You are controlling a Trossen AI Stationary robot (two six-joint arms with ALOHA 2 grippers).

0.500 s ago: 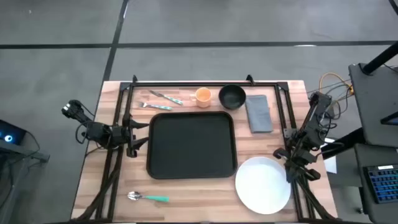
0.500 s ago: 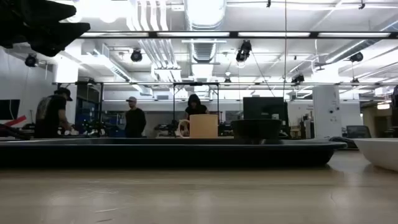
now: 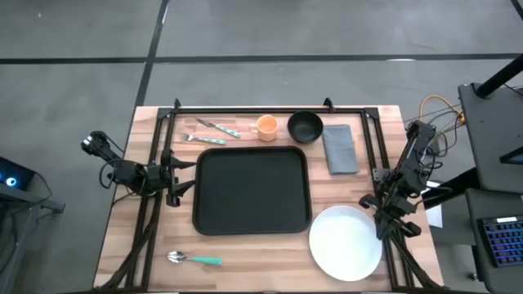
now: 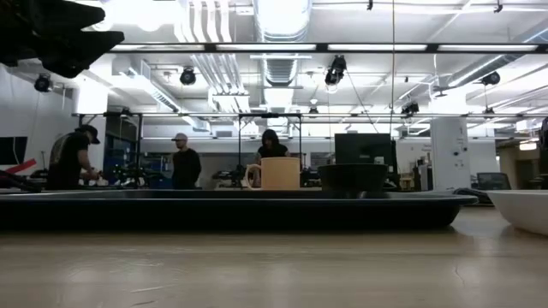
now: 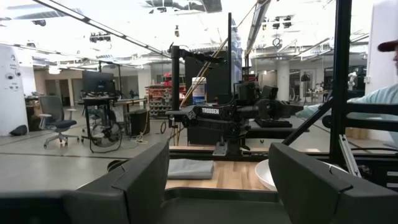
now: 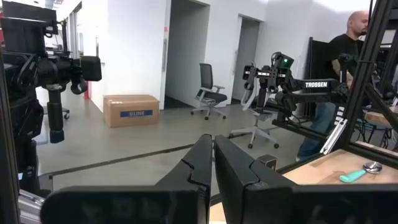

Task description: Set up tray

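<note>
You have the tray [image 3: 252, 189] lying flat at the middle of the wooden table [image 3: 122, 237], bare inside. Your left gripper [image 3: 181, 177] sits just off the tray's left edge with its fingers spread wide, holding nothing. Your right gripper [image 3: 372, 201] waits off the tray's right side, above the white plate [image 3: 346, 242], its fingers pressed together on nothing. Behind the tray lie a fork [image 3: 204, 139], a knife [image 3: 217, 127], an orange cup [image 3: 265, 126], a black bowl [image 3: 305, 126] and a grey napkin [image 3: 340, 149]; a teal-handled spoon [image 3: 194, 259] lies in front. Beyond the table, people [image 4: 182, 161] stand at benches under ceiling lights.
</note>
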